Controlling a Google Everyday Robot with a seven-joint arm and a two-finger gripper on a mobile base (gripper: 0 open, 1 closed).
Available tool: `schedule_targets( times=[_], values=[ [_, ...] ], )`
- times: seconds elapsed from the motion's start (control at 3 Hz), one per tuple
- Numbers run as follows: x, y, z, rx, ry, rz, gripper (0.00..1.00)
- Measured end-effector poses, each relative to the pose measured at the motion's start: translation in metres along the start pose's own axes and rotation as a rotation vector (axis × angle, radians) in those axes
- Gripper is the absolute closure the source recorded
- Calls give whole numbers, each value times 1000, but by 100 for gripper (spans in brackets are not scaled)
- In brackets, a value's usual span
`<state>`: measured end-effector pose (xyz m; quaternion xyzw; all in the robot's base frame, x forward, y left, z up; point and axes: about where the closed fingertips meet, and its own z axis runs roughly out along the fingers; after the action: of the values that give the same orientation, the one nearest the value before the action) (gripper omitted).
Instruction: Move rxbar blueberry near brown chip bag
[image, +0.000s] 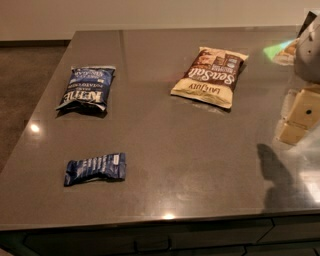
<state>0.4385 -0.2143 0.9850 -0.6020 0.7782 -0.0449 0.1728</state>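
Since the rxbar blueberry (95, 169) lies flat at the tabletop's (175, 165) front left, well apart from the brown chip bag (210, 76), I judge it light, thin and slippery, best pinched across its middle. My hand (301, 116) hangs at the right edge; released or clenched, I cannot tell.

Counter (200, 165): rxbar blueberry (95, 169) front left, Kettle chip bag (86, 89) behind it, brown chip bag (210, 76) rear centre-right, hand (300, 117) at right edge.
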Motion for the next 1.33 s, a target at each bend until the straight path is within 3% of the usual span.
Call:
schedule_targets(
  times=[0.33, 0.67, 1.0, 1.33],
  values=[
    [-3, 0, 0, -3, -10, -5, 0],
    [-26, 1, 2, -28, -84, -47, 0],
    [-77, 10, 18, -64, -179, -132, 0],
    [-147, 29, 49, -129, -295, -220, 0]
  ],
)
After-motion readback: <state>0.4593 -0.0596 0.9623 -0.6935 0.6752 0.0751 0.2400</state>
